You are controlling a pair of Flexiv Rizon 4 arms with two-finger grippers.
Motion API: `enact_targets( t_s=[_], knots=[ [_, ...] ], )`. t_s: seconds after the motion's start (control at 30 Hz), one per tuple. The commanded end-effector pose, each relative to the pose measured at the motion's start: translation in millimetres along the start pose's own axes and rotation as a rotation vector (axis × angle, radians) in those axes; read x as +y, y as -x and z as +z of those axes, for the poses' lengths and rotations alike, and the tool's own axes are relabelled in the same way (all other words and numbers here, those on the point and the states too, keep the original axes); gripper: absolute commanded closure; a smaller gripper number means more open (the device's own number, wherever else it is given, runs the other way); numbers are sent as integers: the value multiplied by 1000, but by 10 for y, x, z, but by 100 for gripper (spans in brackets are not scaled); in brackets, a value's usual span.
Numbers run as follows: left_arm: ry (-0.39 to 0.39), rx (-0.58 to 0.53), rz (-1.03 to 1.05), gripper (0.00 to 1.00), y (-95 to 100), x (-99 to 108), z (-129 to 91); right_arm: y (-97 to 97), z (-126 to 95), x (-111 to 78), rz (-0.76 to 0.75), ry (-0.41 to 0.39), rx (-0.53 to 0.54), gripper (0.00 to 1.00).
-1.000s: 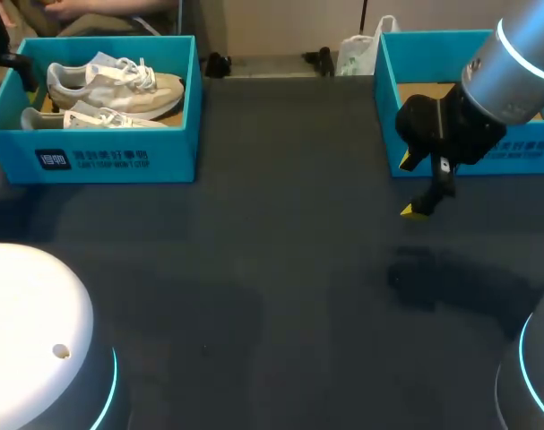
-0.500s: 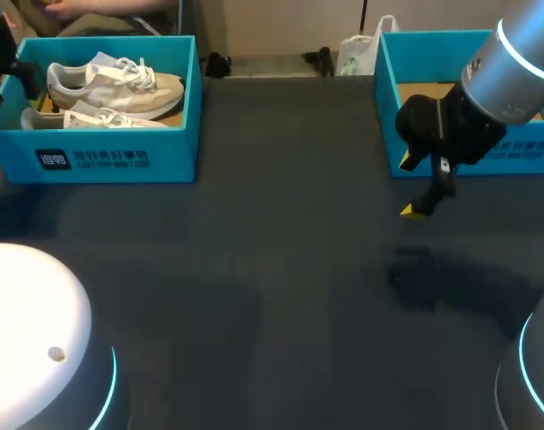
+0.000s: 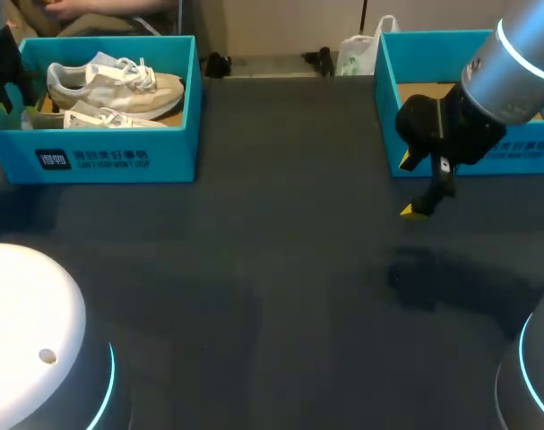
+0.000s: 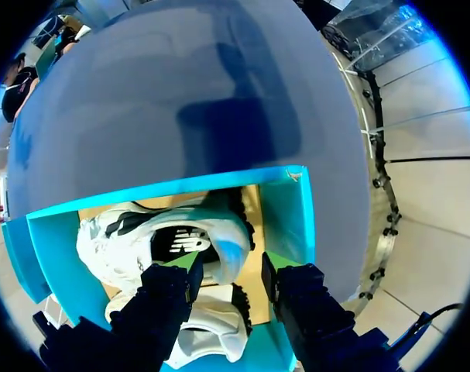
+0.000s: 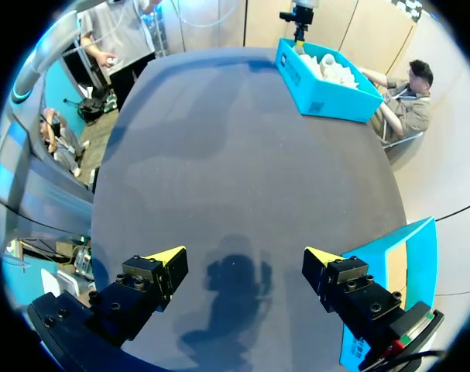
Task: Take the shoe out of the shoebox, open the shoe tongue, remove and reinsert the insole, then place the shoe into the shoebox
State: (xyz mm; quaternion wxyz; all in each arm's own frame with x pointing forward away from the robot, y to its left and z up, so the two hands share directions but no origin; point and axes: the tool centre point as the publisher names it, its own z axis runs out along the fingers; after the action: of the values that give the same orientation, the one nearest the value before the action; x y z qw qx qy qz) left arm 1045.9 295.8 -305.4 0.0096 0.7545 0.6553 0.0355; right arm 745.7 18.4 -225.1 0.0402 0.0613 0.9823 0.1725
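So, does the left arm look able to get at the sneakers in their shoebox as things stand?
Probably yes: the left pincer hangs open right above the sneakers, the shoebox has no lid, and nothing lies over them.

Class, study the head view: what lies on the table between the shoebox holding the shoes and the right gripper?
Nothing. The head view shows only bare dark table from the shoebox to the right gripper.

Dark print and a square logo sit on the front wall of the shoebox point(image 3: 168, 134); a dark emblem marks the shoe point(image 4: 118, 244).
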Motion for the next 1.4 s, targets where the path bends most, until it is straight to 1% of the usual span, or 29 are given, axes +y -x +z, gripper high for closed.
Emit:
enact_targets(
  t_s=[0.03, 0.23, 0.8, 0.93, 1.07, 1.1, 1.13, 1.17, 1.2, 1.4],
  knots=[
    [-8, 0, -6, 51, 0, 36, 89, -2, 12, 3, 1, -2, -1, 0],
    [-5, -2, -11, 53, 7, 45, 163, -2, 12, 3, 1, -2, -1, 0],
    [-39, 14, -52, 52, -33, 60, 429, -2, 12, 3, 1, -2, -1, 0],
    [-43, 21, -59, 54, -43, 66, 486, -2, 12, 3, 1, -2, -1, 0],
    [-46, 34, -60, 67, -45, 62, 518, -2, 12, 3, 1, -2, -1, 0],
    [-46, 35, -61, 85, -46, 61, 518, -2, 12, 3, 1, -2, -1, 0],
    [-46, 37, -61, 90, -51, 55, 515, -2, 12, 3, 1, -2, -1, 0],
    [-46, 37, -59, 98, -55, 48, 507, -2, 12, 3, 1, -2, -1, 0],
    [-46, 39, -55, 100, -58, 44, 500, -2, 12, 3, 1, -2, -1, 0],
    [-65, 58, -16, 100, -70, 26, 460, -2, 12, 3, 1, -2, -1, 0]
  ],
)
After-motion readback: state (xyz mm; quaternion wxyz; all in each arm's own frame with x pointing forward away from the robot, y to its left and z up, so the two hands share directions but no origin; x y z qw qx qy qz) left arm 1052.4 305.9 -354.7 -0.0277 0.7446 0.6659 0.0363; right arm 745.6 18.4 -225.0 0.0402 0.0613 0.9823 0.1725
